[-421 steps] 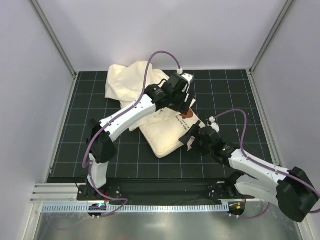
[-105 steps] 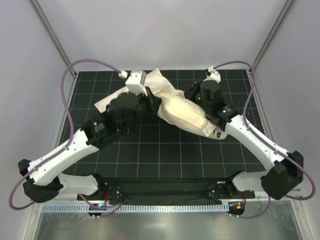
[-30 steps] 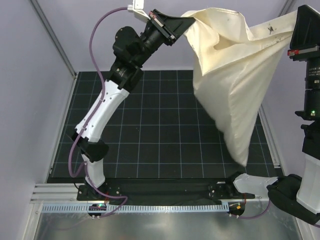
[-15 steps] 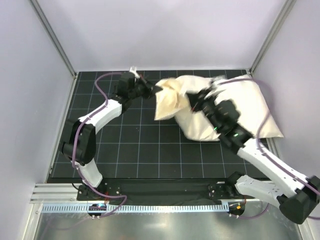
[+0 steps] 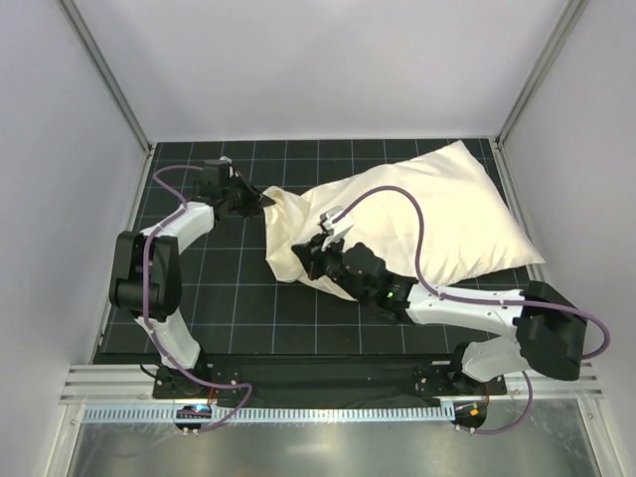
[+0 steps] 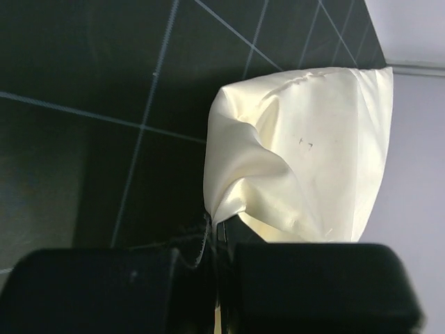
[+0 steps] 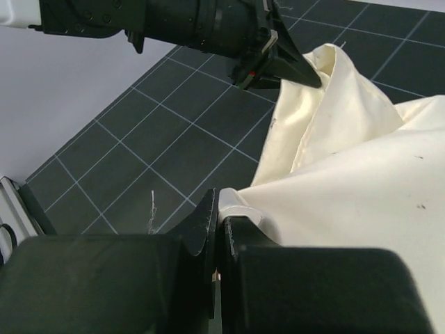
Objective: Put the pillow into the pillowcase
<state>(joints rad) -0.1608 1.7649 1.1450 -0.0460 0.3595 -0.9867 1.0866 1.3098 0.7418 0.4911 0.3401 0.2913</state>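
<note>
The pillowcase point(image 5: 427, 214) lay plump, pillow apparently inside; left gripper point(image 5: 262, 199) and right gripper point(image 5: 308, 260) pinched its slack mouth; only release remained.

The pillow itself out of sight inside the bulging pillowcase point(image 5: 427, 214)

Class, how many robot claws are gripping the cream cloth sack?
2. Left claw pinches the thin cream-white fabric pillowcase at its far corner; right claw, its near edge.
</note>
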